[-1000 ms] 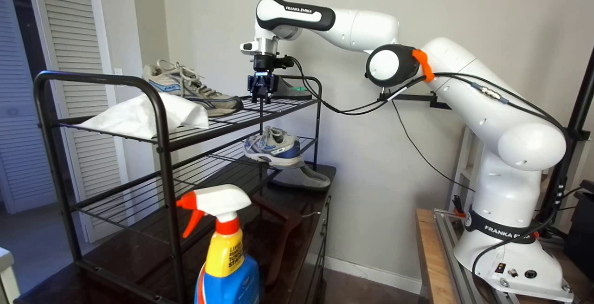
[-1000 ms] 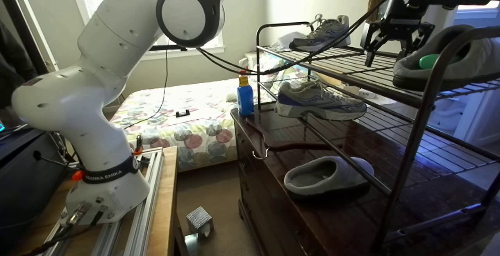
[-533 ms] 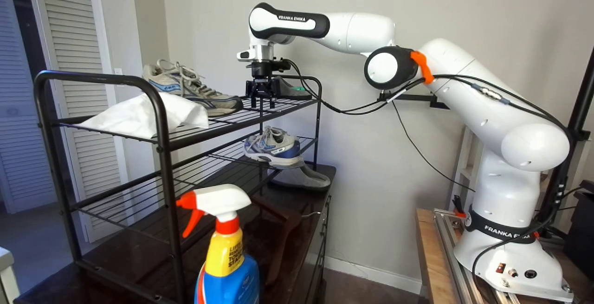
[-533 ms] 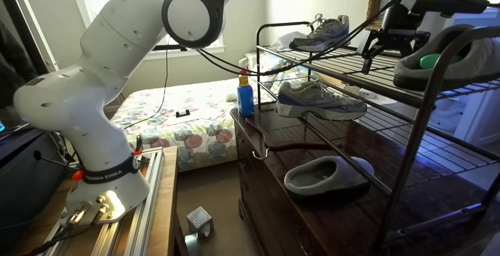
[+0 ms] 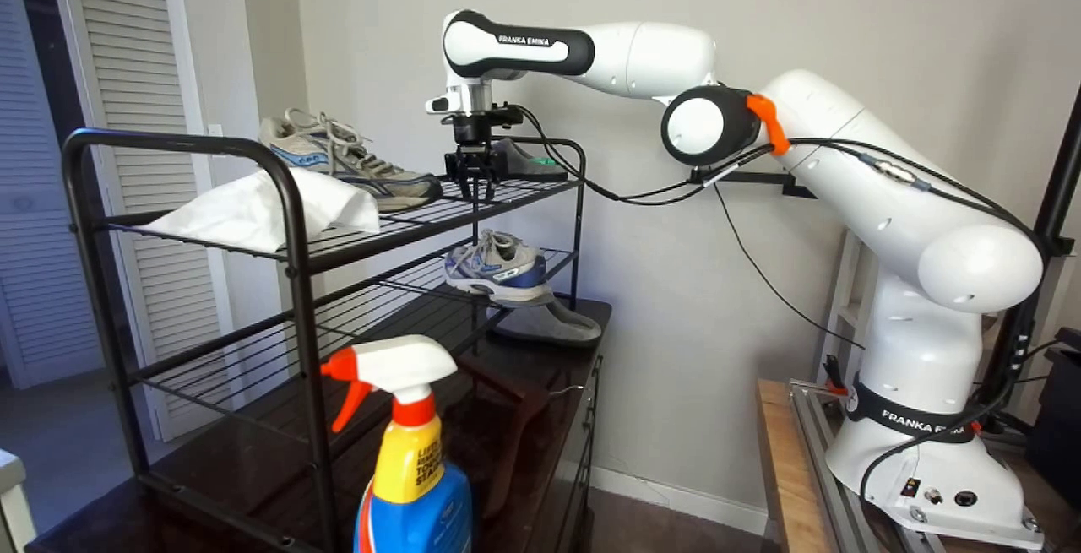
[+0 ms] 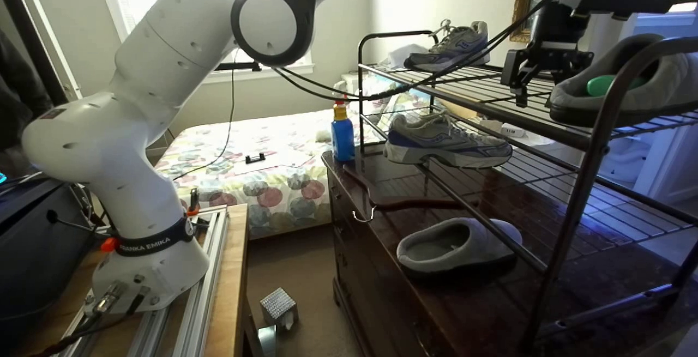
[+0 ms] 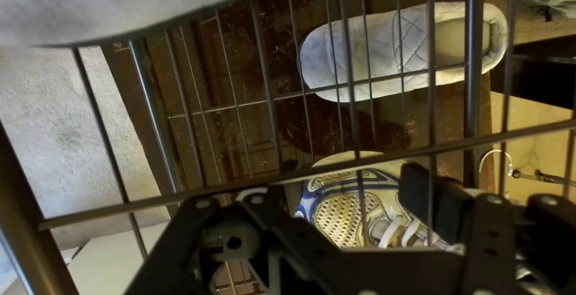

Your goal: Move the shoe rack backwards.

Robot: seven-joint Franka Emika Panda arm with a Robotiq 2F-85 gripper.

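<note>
The shoe rack is tall black tubular metal with wire shelves; it shows in both exterior views (image 5: 302,300) (image 6: 573,215) and its bars cross the wrist view (image 7: 252,183). It stands on a dark brown glossy dresser (image 5: 549,452). My gripper shows in both exterior views (image 5: 478,190) (image 6: 537,92), pointing down at the rack's top shelf between a sneaker and a grey slipper. In the wrist view its fingers (image 7: 360,196) are apart. A thin wire crosses in front of one finger pad, and a crossbar covers part of the opposite finger. I cannot tell whether they touch the rack.
The top shelf holds a sneaker (image 5: 355,169), a white cloth (image 5: 262,211) and a grey slipper (image 6: 654,87) close beside my gripper. Another sneaker (image 6: 447,144) is on the middle shelf. A slipper (image 6: 458,248), a hanger (image 6: 414,203) and a spray bottle (image 6: 342,138) are on the dresser.
My gripper has come down to the top shelf and shifted slightly away from the robot base. Its fingers look a little closer together than half a second ago. The rack has not visibly moved.
</note>
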